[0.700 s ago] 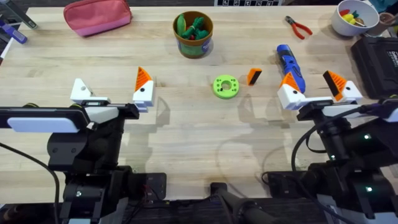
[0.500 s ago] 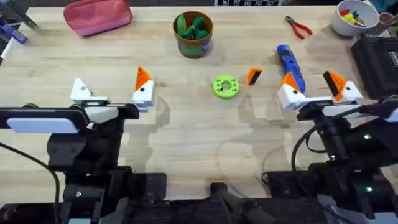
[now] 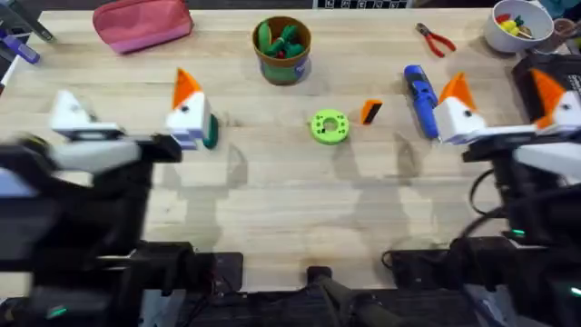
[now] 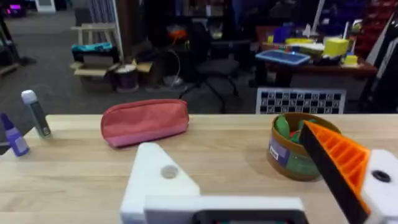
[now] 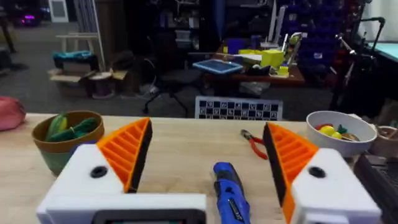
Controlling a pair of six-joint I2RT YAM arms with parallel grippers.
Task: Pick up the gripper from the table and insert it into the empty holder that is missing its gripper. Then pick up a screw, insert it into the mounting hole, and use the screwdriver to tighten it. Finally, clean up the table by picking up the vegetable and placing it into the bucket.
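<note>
1. Worktop (image 3: 290, 200) of pale wood, seen from overhead, with my two arms rising from the near edge.
2. My left tool (image 3: 127, 116) hangs over the left part of the worktop, its fingers wide apart and holding nothing. One finger is a plain white blocky plastic holder (image 3: 71, 111) with no tip; the other carries an orange wedge tip.
3. A small dark green smooth vegetable (image 3: 211, 133) lies just beside that tipped finger, partly hidden by it.
4. My right tool (image 3: 499, 102) hangs over the right part, fingers spread and empty, both with orange tips.
5. The small orange wedge-shaped gripper with a black side (image 3: 370, 111) lies loose on the worktop, near a bright green ring-shaped disc (image 3: 329, 126).
6. The blue cylindrical screwdriver (image 3: 420, 91) lies just beside the right tool's nearer finger; in the right wrist view it lies between the two fingers, farther off (image 5: 229, 193).
7. The round bucket with an ochre-brown rim (image 3: 282, 51) stands at the far middle, with green pieces inside.
8. A pink pouch (image 3: 142, 22) lies at the far left, red-handled pliers (image 3: 437, 40) and a white bowl (image 3: 517, 25) at the far right.
</note>
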